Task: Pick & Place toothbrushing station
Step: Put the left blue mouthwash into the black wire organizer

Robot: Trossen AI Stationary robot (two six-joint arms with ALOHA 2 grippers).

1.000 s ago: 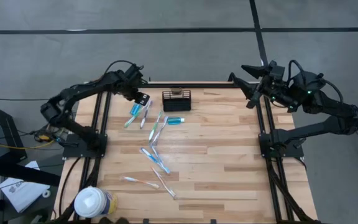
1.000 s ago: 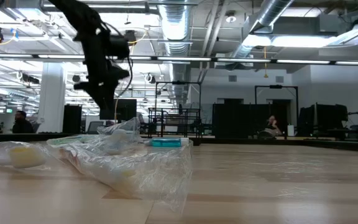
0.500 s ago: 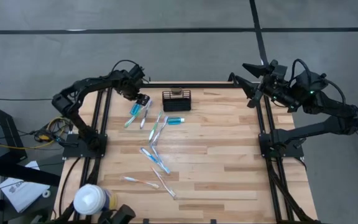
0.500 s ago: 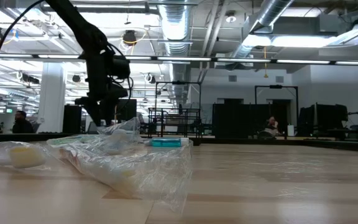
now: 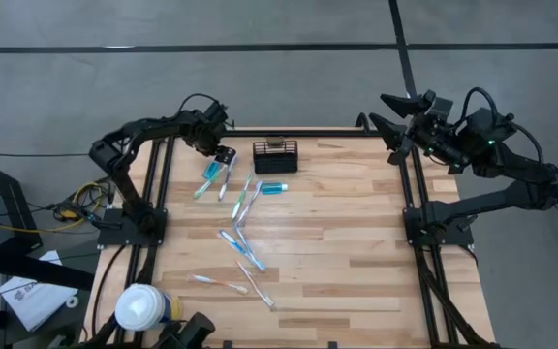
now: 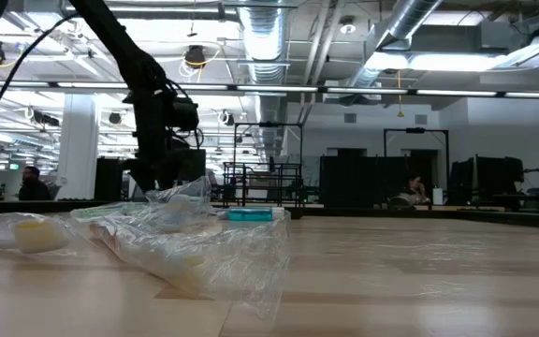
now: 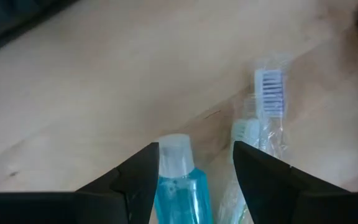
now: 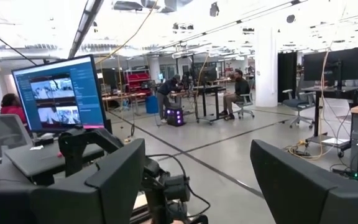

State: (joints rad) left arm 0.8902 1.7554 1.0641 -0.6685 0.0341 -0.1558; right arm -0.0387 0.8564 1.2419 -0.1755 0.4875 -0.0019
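Observation:
The black wire-mesh basket (image 5: 275, 156) stands at the table's far edge. A teal toothpaste tube (image 5: 208, 174) with a white cap (image 7: 174, 147) lies to its left, beside a wrapped toothbrush (image 7: 269, 93). My left gripper (image 5: 223, 155) hangs just over this tube, pointing down, open, one finger on each side of the tube's cap end (image 7: 178, 186). A second teal tube (image 5: 273, 187) and several wrapped toothbrushes (image 5: 242, 250) lie across the table's middle. My right gripper (image 5: 387, 114) is raised off the table's far right corner, open and with nothing between its fingers (image 8: 104, 186). My left gripper comes at the teal tube from above, fingers pointing down, astride its cap end. One finger (image 7: 138, 180) stands right beside the cap; whether it touches the cap I cannot tell. The tube lies flat on the table.
A white-lidded cup (image 5: 143, 310) stands at the near left corner. Two more toothbrushes (image 5: 216, 282) lie near the front. The table's right half (image 5: 356, 233) is bare wood. Crinkled clear wrappers (image 6: 185, 239) fill the low view's left.
My left gripper has come down toward the teal tube at the table's far left, staying pointed downward. The tube and toothbrushes have not moved.

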